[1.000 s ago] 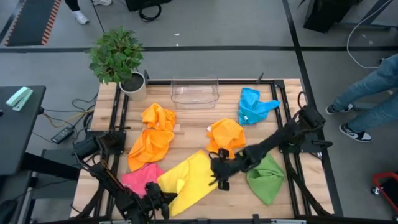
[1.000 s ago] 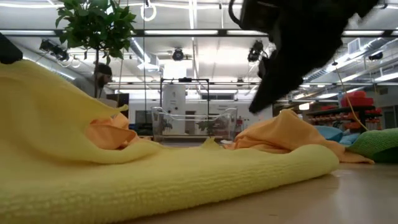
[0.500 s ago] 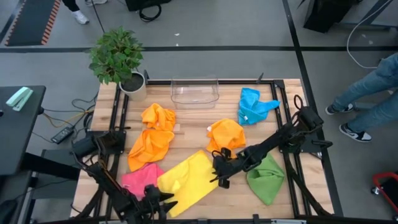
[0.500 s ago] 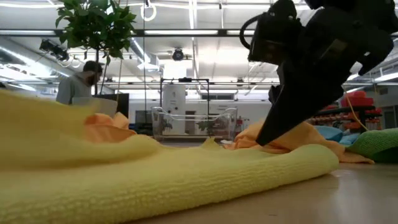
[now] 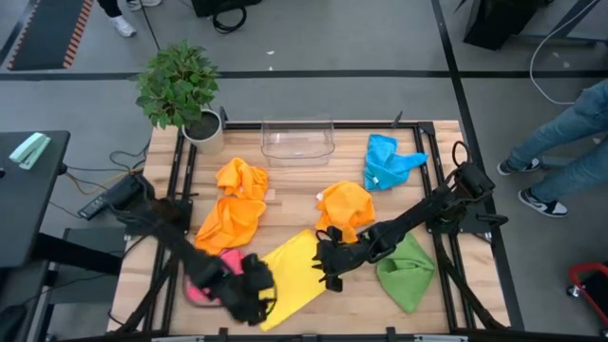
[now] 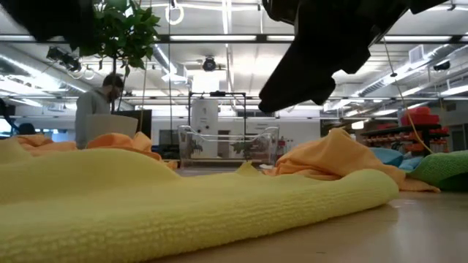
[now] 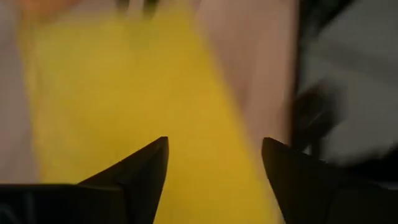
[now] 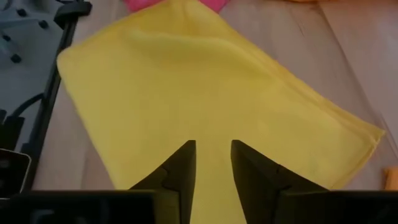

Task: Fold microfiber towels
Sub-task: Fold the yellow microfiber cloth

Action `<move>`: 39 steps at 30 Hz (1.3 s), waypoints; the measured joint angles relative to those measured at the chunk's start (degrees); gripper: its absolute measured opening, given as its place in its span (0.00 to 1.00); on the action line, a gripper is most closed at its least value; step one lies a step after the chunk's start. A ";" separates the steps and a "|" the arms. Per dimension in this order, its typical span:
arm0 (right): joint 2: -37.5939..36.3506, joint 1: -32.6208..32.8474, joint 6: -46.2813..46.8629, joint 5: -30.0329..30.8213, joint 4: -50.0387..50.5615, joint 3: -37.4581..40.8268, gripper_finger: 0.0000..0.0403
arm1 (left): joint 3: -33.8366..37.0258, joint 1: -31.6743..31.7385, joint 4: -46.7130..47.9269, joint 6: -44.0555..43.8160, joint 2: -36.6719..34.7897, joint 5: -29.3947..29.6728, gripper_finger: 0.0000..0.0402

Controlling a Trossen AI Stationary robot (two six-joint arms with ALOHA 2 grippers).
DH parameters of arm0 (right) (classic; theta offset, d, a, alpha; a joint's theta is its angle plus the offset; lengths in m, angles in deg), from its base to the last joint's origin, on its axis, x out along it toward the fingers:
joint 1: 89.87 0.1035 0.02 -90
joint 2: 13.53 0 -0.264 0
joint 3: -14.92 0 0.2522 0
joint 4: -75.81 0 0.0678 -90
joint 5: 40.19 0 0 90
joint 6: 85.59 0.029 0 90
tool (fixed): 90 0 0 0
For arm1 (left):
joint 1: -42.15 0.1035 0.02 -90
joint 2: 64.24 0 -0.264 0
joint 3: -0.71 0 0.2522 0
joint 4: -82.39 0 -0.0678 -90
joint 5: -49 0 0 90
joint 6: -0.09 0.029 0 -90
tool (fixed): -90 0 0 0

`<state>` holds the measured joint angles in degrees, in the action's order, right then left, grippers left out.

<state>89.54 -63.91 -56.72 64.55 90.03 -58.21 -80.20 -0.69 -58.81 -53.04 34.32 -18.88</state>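
I have the left gripper low at about 6 o'clock on the wooden table, released, its fingers spread wide above the yellow towel with nothing between them. Half under that arm lies the pink towel, at about 7 o'clock. The right gripper hangs over the yellow towel's right edge; in its wrist view the two fingers stand a narrow gap apart above the cloth, holding nothing that I can see. The green towel sits at 4 o'clock under the right arm. Toward the middle, one orange towel lies just right of centre, and two more orange bunches lie touching at 9 to 10 o'clock. The blue towel lies at 2 o'clock. At 12 o'clock stands the clear plastic bin, with a potted plant at the 11 o'clock corner.
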 joint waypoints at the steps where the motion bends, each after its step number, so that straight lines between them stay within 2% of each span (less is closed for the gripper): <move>1: 0.00 0.00 0.67 0.00 0.51 0.00 0.27 | 0.00 1.63 3.40 -0.31 0.03 -4.63 0.62; 4: 0.00 0.38 1.67 0.02 1.31 0.00 0.26 | 0.00 5.02 9.41 -0.08 -0.06 -14.43 0.58; 8: 0.00 0.78 2.25 0.22 1.50 0.00 0.26 | -0.07 6.55 12.67 0.42 -0.60 -17.92 0.54; 13: 0.00 0.75 2.65 0.53 1.61 0.00 0.26 | -0.04 7.90 19.04 -15.03 -0.62 -20.62 0.49; 22: 0.00 0.70 2.63 1.31 1.65 0.00 0.26 | -0.04 11.29 18.92 -31.87 0.67 -22.49 0.45; 28: 0.00 0.70 2.46 1.31 2.15 0.02 0.26 | 0.19 11.15 20.01 -33.33 2.07 -23.38 0.44; 33: -0.02 0.70 2.24 1.45 2.78 0.04 0.26 | 0.17 10.57 17.28 -33.27 3.16 -23.95 0.42; 39: -0.02 0.70 2.22 1.51 3.05 0.04 0.26 | 0.17 10.92 17.94 -33.23 3.18 -23.39 0.30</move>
<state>89.52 -63.21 -54.50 66.06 93.08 -58.17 -80.03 10.23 -40.86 -86.28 37.50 -42.28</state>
